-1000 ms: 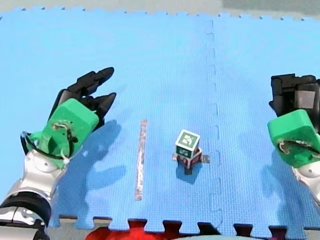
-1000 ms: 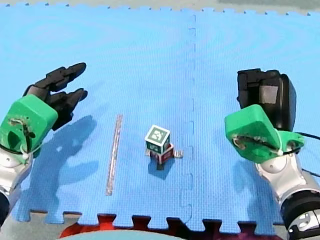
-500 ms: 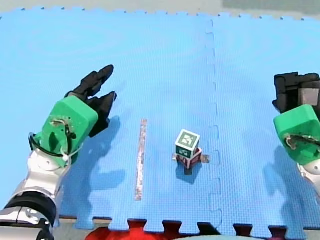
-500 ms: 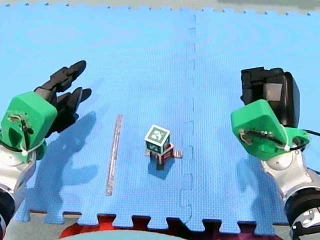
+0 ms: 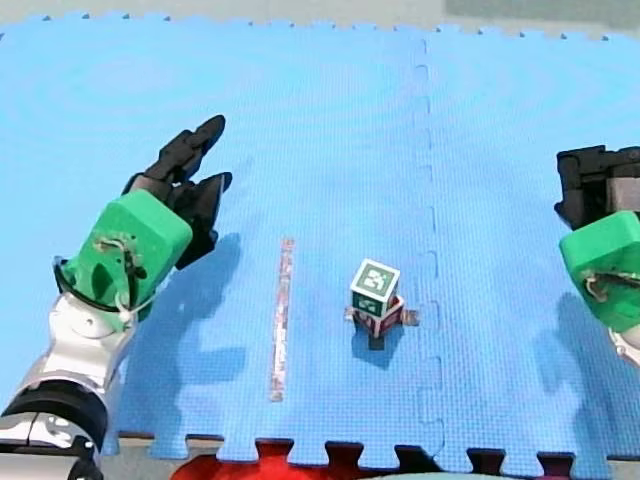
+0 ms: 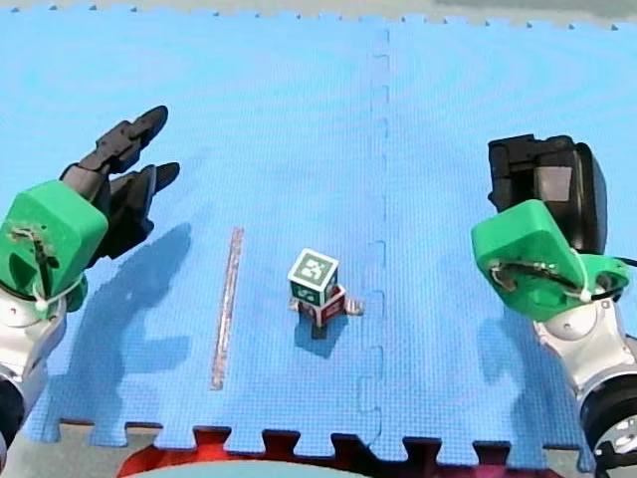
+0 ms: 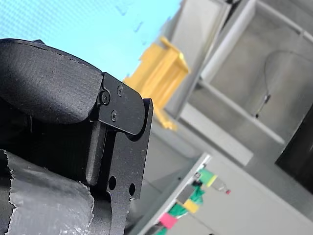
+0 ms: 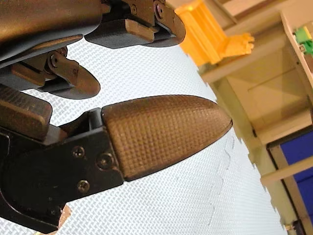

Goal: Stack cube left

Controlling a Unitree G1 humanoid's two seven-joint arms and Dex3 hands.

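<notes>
A: Count, please.

B: Two cubes, stacked: a green cube (image 5: 375, 284) with a square printed marker on top sits on a red cube (image 5: 391, 318), slightly skewed. One grey strip (image 5: 281, 318) lies flat on the mat. Two blue foam mat (image 5: 330, 130) panels meet at one toothed seam (image 5: 431, 200). Two hands.

A: Hands?

B: Left hand (image 5: 183, 195) is released and empty, above the mat's left side, well apart from the stack, with the strip between them. Right hand (image 6: 542, 189) is clenched and empty, over the right panel, well apart from the stack.

A: Stack position, clearance?

B: On the left panel, just beside the seam and near the mat's front edge. There is bare mat on every side of it, widest behind it.
</notes>
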